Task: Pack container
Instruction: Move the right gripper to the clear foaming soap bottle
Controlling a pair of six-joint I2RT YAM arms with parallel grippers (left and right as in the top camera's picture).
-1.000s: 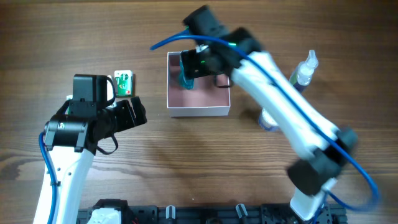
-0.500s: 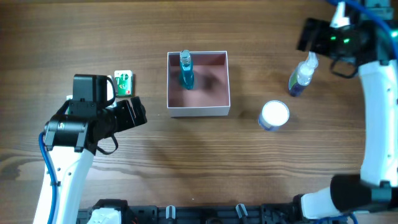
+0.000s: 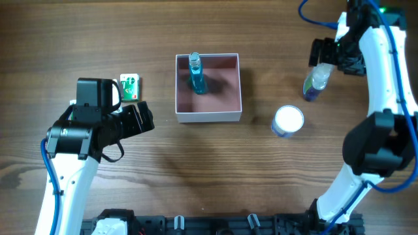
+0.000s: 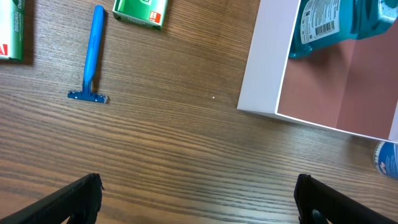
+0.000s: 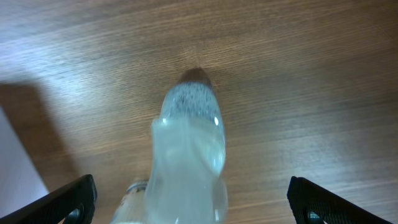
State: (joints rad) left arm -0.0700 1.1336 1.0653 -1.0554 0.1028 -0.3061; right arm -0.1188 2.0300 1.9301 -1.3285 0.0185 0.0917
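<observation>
Overhead, we note the container [image 3: 222, 91] mid-table with one teal bottle [image 3: 195, 75] inside; spray bottle [image 3: 316, 81] and white-capped jar [image 3: 288, 121] sit outside. Left wrist: left gripper [image 4: 199, 199] spread, empty; razor [image 4: 93, 53] and green packet [image 4: 141, 12] unpacked. Right wrist: right gripper [image 5: 193, 199] spread either side of the spray bottle, not pinching.

It looked like a robotics lab bench set up for handling trials. Two white-and-black robot arms, the left arm [image 3: 65, 189] and the right arm [image 3: 382, 72], trailed blue cables [image 3: 43, 156] over a wood-grain bench [image 3: 196, 176], and a black mounting rail [image 3: 196, 226] ran along its near edge. Small toiletries were spaced out like test props: a spray bottle [image 3: 315, 81], a razor [image 4: 93, 50], a green packet [image 3: 130, 87] and a container [image 3: 208, 117].
</observation>
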